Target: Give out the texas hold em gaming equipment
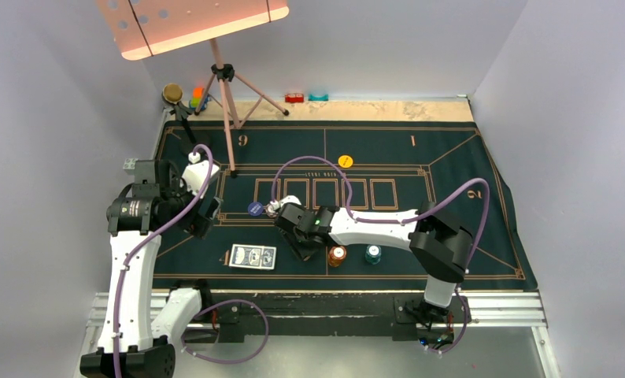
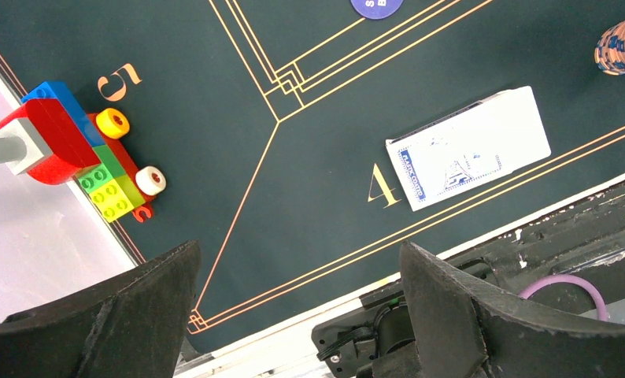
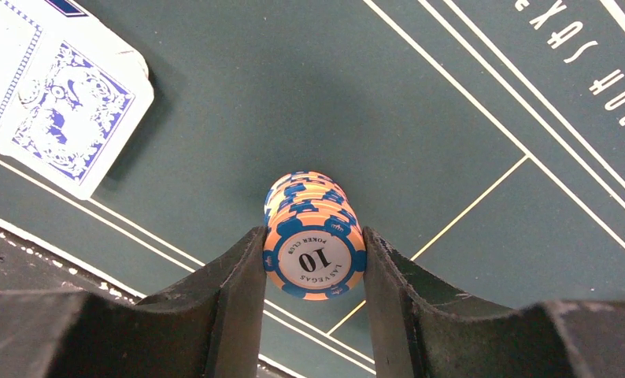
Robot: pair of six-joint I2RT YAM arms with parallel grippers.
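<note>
My right gripper is shut on a stack of orange-and-blue poker chips marked 10, low over the dark green mat. In the top view the right gripper hides that stack. The blue-backed cards lie to its left, near the mat's front line. Another orange stack and a teal stack stand right of the gripper. A blue disc and a yellow disc lie on the mat. My left gripper is open and empty. The red marker is out of view.
A tripod stand with a pink perforated board stands at the mat's back left. Colourful toy blocks sit at the mat's left edge by the numeral 5. Small red and teal items lie at the back wall. The table frame borders the mat's near side.
</note>
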